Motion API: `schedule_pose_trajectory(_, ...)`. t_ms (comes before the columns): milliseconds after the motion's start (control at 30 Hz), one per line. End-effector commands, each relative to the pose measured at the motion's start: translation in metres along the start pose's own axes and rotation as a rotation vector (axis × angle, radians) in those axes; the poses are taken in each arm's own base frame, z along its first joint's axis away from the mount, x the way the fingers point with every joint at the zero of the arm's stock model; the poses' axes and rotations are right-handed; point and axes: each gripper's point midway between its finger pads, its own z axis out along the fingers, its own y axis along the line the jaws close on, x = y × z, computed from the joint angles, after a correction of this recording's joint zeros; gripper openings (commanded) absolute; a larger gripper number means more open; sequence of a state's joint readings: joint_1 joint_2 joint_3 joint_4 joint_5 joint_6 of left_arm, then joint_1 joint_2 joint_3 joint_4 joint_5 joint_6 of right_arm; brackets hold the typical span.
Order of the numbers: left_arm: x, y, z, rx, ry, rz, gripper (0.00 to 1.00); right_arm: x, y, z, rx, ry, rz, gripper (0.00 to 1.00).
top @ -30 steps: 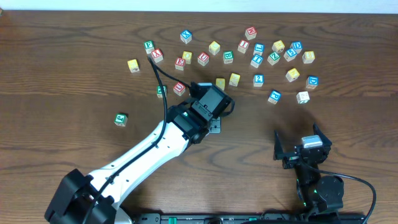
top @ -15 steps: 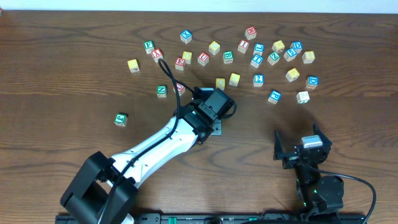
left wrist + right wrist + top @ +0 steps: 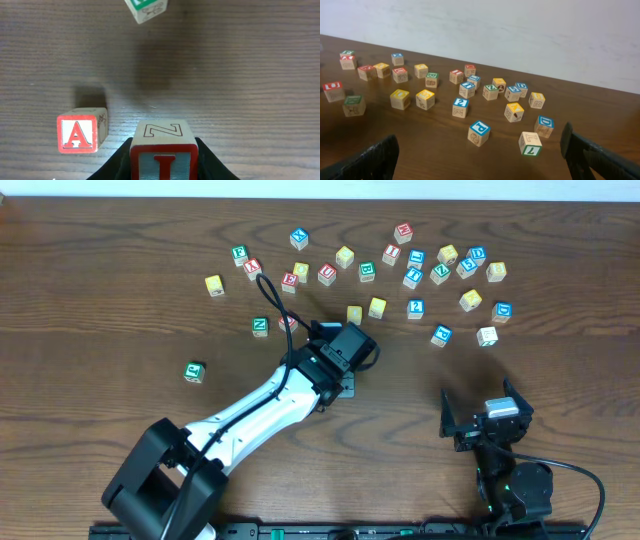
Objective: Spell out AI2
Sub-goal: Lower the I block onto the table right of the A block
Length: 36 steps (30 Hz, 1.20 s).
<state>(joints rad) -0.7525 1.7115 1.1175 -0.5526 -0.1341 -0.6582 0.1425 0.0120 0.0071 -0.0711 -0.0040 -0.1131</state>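
Observation:
My left gripper is shut on the red I cube, low over the table at the bottom of the left wrist view. The red A cube sits on the wood just to its left, a small gap apart. From overhead the left arm covers the held cube, and the A cube peeks out beside the wrist. The blue 2 cube stands among the scattered cubes. My right gripper rests open and holds nothing near the front right.
A green cube lies just beyond the A. Several other letter cubes are strewn along the far side, among them a blue P and a green 7. One green cube sits alone at the left.
The left arm has shifted a little, its lower links swinging in, and now partly covers the A cube from overhead. The I cube stays gripped. The right arm has not moved.

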Motion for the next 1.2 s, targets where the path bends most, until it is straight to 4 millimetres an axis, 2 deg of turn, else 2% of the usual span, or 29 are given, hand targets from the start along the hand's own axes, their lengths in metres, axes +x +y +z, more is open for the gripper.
schedule_pose_trajectory(0,0.002,0.012,0.010,-0.045,0.012,-0.018,0.08,0.001,-0.003,0.000,0.012,0.002,0.012,0.99)
schedule_pose_trajectory(300,0.006,0.013,0.025,-0.065,0.028,-0.012,0.08,0.001,-0.003,0.000,0.012,0.002,0.012,0.99)
schedule_pose_trajectory(633,0.007,0.017,0.032,-0.090,0.029,-0.009,0.08,0.001,-0.003,0.000,0.012,0.002,0.012,0.99)
schedule_pose_trajectory(800,0.014,0.019,0.043,-0.111,0.055,-0.002,0.08,0.001,-0.003,0.000,0.012,0.002,0.012,0.99)
schedule_pose_trajectory(1167,0.017,0.021,0.046,-0.121,0.064,-0.011,0.08,0.001,-0.003,0.000,0.012,0.002,0.012,0.99)
